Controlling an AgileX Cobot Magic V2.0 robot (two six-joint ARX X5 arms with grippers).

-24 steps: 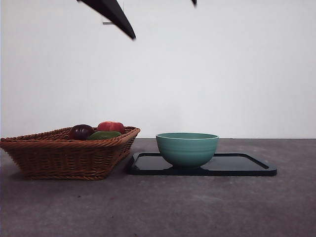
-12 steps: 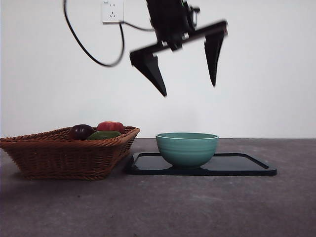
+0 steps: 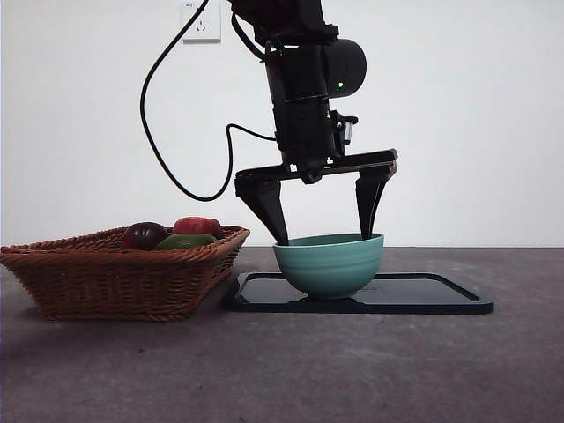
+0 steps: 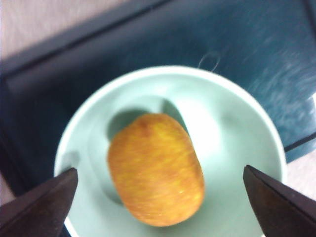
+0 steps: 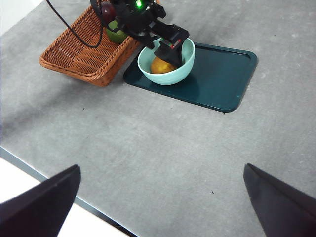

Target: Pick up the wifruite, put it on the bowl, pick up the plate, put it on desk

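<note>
Wifruite (image 4: 155, 170): lies loose on the floor of the mint bowl (image 3: 329, 264), which sits tilted on the dark tray (image 3: 441, 295).
Left hand (image 3: 326, 225): spread wide, gripping nothing, its jaws at the bowl rim at 9 and 3 o'clock, apparently pressing it askew; fruit directly beneath, centred between them.
Right hand (image 5: 158, 197): open, empty, high above the bench (image 5: 148, 148).
Basket (image 3: 115, 273): at the bowl's 9 o'clock.

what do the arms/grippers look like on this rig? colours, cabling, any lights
Left gripper: all black, two tapered wedge jaws on a flat crossbar under a boxy wrist with a round housing. Small green light on the housing, and a loose black cable looping from the wrist. Right gripper: only two black wedge-shaped jaws show.
</note>
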